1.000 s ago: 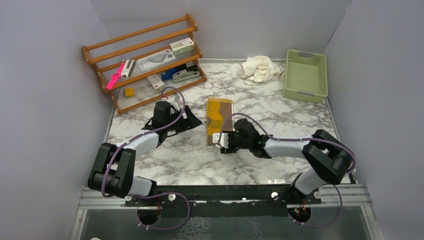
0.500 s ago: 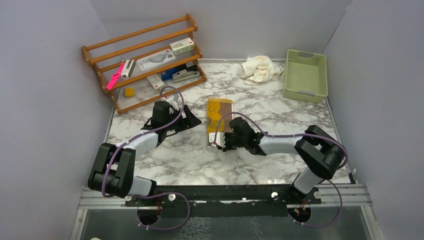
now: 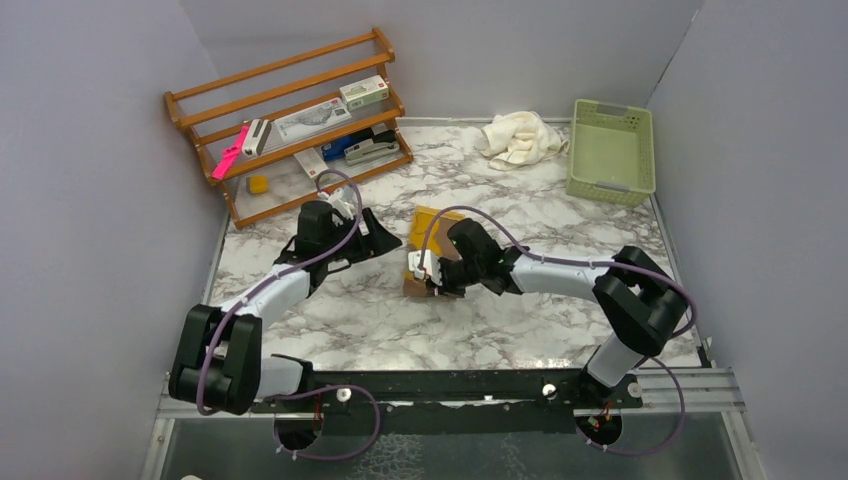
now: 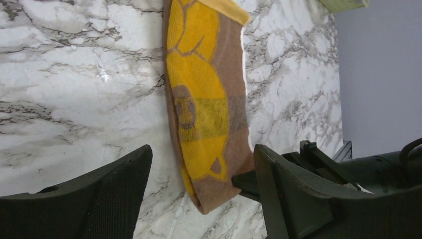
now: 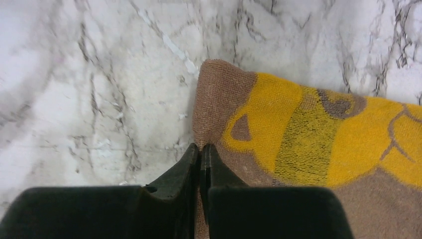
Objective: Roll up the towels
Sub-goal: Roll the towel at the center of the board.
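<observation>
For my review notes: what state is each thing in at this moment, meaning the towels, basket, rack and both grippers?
yellow-and-brown towel: folded into a strip, lying flat, not yet rolled.
cream towel: crumpled in a heap, not rolled.
green basket: upright, empty.
wooden rack: upright, small items on its shelves.
left gripper: open, holding nothing.
right gripper: shut on the yellow-and-brown towel's near corner.

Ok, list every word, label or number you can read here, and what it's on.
No text here can be read.
The boxes on the wooden rack: print too small and blurred to read.
The mustard towel: a woven picture, no letters.
</observation>
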### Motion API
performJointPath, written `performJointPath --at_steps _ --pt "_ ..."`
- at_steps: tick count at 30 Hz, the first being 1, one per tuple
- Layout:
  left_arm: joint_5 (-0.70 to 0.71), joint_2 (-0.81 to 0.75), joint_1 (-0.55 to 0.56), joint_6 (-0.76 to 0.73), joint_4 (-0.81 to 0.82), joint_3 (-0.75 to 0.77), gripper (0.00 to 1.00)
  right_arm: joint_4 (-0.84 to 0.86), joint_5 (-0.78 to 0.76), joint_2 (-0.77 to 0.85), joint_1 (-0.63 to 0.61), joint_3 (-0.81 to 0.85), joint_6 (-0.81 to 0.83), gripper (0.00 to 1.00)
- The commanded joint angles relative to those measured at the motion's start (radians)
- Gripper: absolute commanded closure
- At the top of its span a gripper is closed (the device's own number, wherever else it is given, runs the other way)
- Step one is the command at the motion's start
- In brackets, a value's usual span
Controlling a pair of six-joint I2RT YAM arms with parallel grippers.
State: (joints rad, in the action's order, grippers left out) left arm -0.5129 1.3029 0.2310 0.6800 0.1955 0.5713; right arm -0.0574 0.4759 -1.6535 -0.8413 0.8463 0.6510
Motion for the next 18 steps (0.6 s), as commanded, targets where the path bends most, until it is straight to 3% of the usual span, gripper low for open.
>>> performJointPath --at_steps 1,7,18 --pt "-0.05 -0.073 -0.005 -0.014 -0.017 -0.014 0.23 -0.091 0.186 0.012 0.029 0.091 -0.145 0.98" --pt "-0.074 -0.122 -0.005 0.002 -0.016 -0.054 0.23 -0.202 0.39 -0.097 0.113 0.229 -0.247 0.99" --pt "-0.126 -0.194 -0.005 0.054 0.063 -0.126 0.22 -0.388 0.507 -0.347 0.175 0.443 -0.319 0.99"
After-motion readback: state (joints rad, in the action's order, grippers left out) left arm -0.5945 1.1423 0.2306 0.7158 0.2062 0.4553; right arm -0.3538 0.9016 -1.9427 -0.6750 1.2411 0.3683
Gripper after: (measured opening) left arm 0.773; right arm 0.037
